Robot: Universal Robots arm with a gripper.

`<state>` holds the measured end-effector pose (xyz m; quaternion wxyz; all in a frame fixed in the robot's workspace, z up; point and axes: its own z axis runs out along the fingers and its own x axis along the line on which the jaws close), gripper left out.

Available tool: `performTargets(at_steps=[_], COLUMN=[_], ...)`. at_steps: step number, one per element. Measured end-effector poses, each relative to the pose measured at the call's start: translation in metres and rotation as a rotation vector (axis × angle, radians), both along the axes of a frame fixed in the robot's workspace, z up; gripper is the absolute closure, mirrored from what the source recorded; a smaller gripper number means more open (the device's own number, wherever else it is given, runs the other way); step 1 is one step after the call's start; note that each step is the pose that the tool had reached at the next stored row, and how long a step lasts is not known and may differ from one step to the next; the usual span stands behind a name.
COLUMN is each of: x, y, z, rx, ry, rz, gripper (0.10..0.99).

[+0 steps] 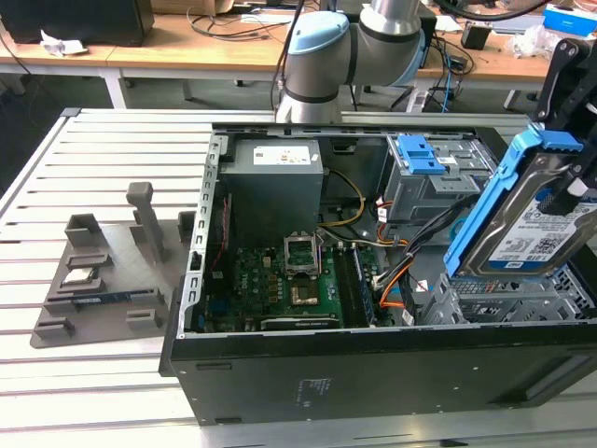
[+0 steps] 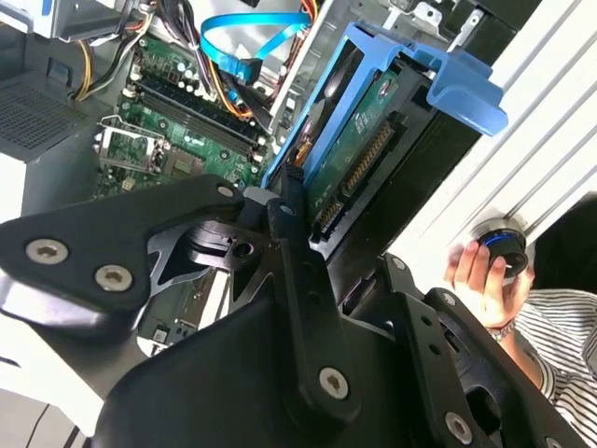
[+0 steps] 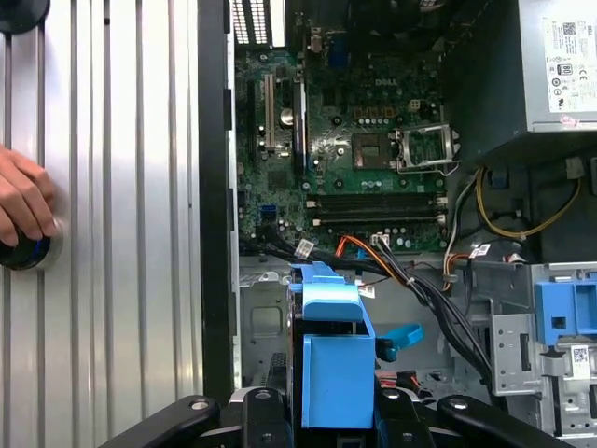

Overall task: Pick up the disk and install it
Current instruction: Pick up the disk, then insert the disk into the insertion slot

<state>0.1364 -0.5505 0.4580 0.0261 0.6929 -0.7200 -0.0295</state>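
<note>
Gripping, exterior view: the tool [image 1: 567, 182] pinches the disk [image 1: 522, 229], which is tilted and lifted over the open computer case [image 1: 280, 373], at the exterior view's right end.
Drive cage [image 1: 424, 191], exterior view: grey with a blue latch [image 1: 420, 154], near the disk, right of the exterior view's centre.
Second wrist view: the fingers [image 2: 291, 233] press on the disk's blue carrier [image 2: 466, 89]; the motherboard [image 2: 177, 121] lies beyond.
Hand [image 2: 476, 271], second wrist view: a person's, touching a round knob [image 2: 504, 250].
First wrist view: the disk [image 3: 331, 364] is seen on edge between the fingers, above the case; the hand [image 3: 23, 201] rests on the slatted surface [image 3: 121, 233].
</note>
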Motion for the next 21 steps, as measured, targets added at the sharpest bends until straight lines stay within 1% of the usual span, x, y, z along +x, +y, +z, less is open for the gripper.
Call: performTargets(at_steps=[3,5,17,18,19,21], x=[0.0072,0.0104,0.0113,0.0113,0.0116,0.0129], y=[0.0,0.0,0.0,0.0,0.0001,0.0002], z=[-0.0018,-0.0023,-0.0023,-0.0023,-0.0025,-0.0035], rx=[0.0,0.0,0.0,0.0,0.0,0.0], ry=[0.0013,0.0017,0.0018,0.0017,0.0017,0.0018], rz=[0.0,0.0,0.0,0.016,0.05,0.05], gripper=[0.725,0.725,0.725,0.725,0.725,0.725])
